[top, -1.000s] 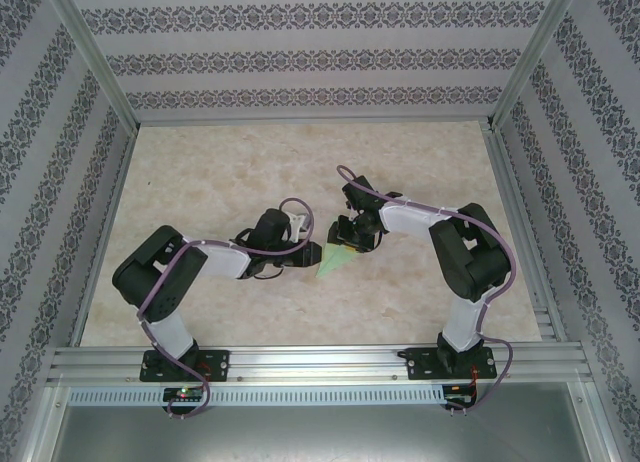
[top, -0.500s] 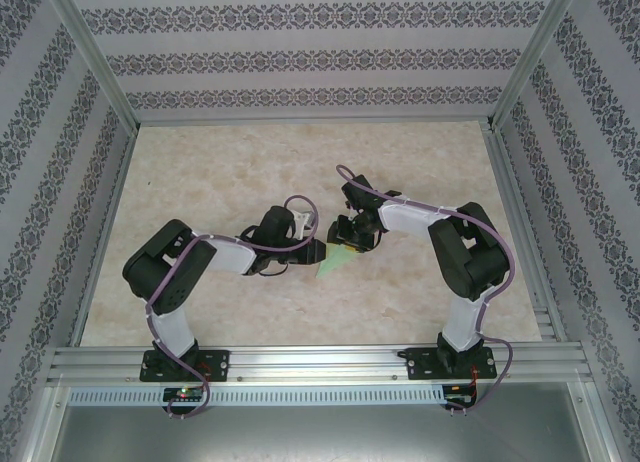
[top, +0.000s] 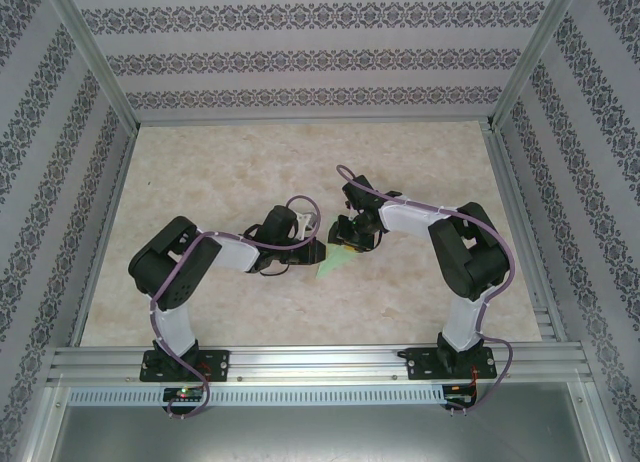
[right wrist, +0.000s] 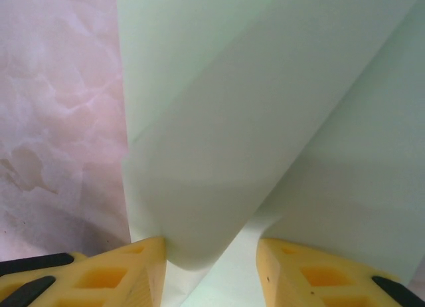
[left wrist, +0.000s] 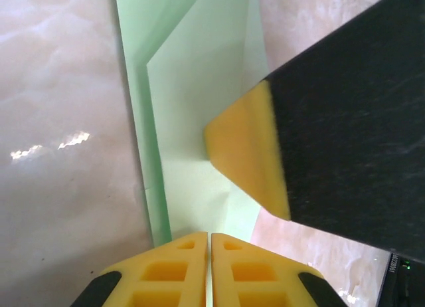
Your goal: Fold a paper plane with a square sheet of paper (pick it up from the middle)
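My left fingers [left wrist: 176, 270] are almost together tip to tip - slightly open, and sitting low over the paper plane [left wrist: 192, 121]. Its pale green folds run straight ahead of them, with one long edge just to their left. I cannot tell whether a layer of paper is nipped between them. Ahead and to their right, the yellow pad of one of the right fingers [left wrist: 246, 151] rests on the paper beside an inner crease.

In the right wrist view, the right fingers stand apart - open. A curled flap of the paper comes down into the gap between them. It touches the left-hand finger and stays clear of the other one.

In the top view, both sets of fingers meet near the middle of the marbled surface [top: 220, 172]. The paper lies flat just beside the left fingers and partly under the right ones.
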